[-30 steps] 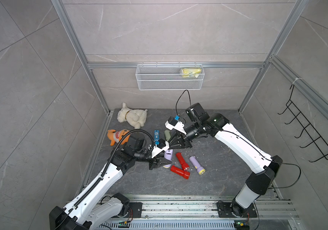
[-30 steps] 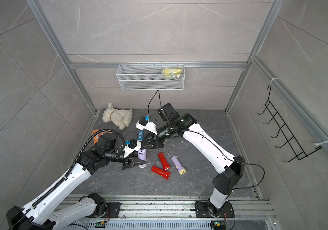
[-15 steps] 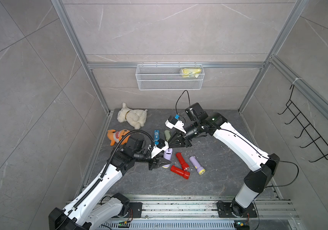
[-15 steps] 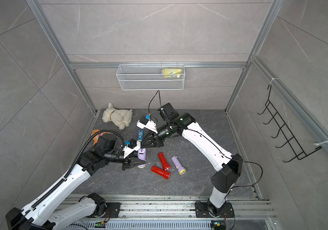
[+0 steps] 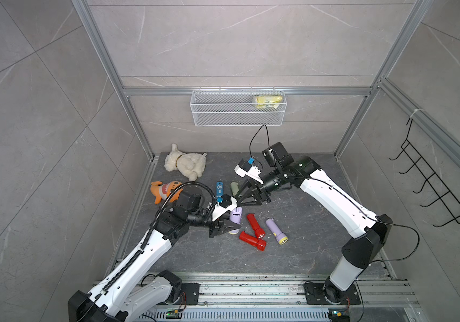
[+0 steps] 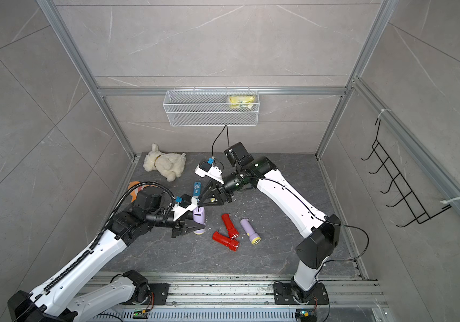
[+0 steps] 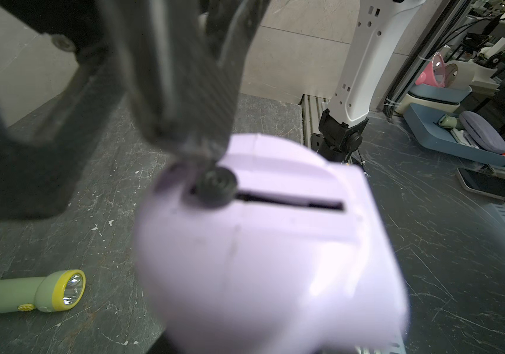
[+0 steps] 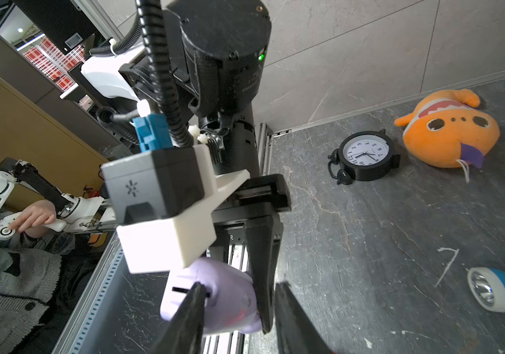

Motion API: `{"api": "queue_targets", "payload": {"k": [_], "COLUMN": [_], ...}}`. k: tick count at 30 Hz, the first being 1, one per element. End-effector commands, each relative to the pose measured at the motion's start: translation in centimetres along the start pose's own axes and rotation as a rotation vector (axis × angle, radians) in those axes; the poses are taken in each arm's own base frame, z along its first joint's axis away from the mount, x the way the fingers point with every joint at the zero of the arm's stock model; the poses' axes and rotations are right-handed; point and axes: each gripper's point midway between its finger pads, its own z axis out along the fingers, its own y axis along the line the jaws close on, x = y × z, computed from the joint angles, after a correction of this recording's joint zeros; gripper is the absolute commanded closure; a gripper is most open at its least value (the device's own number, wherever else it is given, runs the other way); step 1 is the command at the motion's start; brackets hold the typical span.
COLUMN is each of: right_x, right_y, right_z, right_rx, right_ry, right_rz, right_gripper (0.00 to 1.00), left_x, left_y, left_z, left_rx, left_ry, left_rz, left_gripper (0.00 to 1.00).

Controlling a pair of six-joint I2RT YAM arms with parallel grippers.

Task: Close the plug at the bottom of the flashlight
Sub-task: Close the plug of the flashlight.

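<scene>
My left gripper (image 5: 227, 225) is shut on a pale purple flashlight (image 5: 235, 218) and holds it above the floor with its bottom end up. In the left wrist view the flashlight (image 7: 260, 245) fills the middle of the frame and hides my left jaws. Its black round plug (image 7: 214, 185) sits at one end of a dark slot. A finger (image 7: 183, 92) of my right gripper rests on the plug from above. My right gripper (image 8: 240, 288) is open. One finger (image 8: 194, 303) is at the slot. The other is beyond the left gripper's finger (image 8: 265, 269).
Two red flashlights (image 5: 253, 224) (image 5: 252, 240) and a purple one (image 5: 276, 230) lie beside the held one. A blue flashlight (image 5: 219, 189) and a green one (image 7: 27, 292) lie behind. A white plush dog (image 5: 185, 164), an orange plush (image 5: 164, 191) and a black clock (image 8: 366, 156) sit far left.
My right gripper's jaws have spread apart over the flashlight's bottom end after being nearly shut. The left gripper and the flashlight have stayed put.
</scene>
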Motion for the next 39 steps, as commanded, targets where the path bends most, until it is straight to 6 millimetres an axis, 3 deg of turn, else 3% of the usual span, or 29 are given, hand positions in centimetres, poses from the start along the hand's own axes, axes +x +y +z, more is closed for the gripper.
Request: {"api": "queue_targets", "payload": {"k": [1, 12, 17, 28, 36, 39], "right_x": [-0.3, 0.3, 0.7, 0.8, 0.4, 0.3], "right_y": [1.1, 1.6, 1.2, 0.4, -1.7, -2.5], "right_z": [-0.2, 0.6, 0.8, 1.0, 0.2, 0.0], "right_rx": [-0.021, 0.017, 0.017, 0.006, 0.029, 0.035], "right_ry": [-0.002, 0.053, 0.057, 0.056, 0.025, 0.018], "right_rz": [0.010, -0.003, -0.001, 0.008, 0.050, 0.068], "right_gripper": [0.58, 0.55, 0.66, 0.79, 0.75, 0.68], "left_x": [-2.3, -2.2, -2.5, -2.7, -2.6, -2.6], "left_y": [-0.3, -0.2, -0.3, -0.6, -0.5, -0.6], "left_z": [-0.4, -0.4, -0.7, -1.0, -0.9, -0.9], "left_rx": [0.018, 0.012, 0.004, -0.005, 0.002, 0.004], "left_ry": [-0.065, -0.057, -0.065, -0.079, -0.075, -0.075], "left_rz": [0.072, 0.070, 0.085, 0.100, 0.094, 0.093], "left_gripper": [1.00, 1.00, 1.00, 1.00, 1.00, 1.00]}}
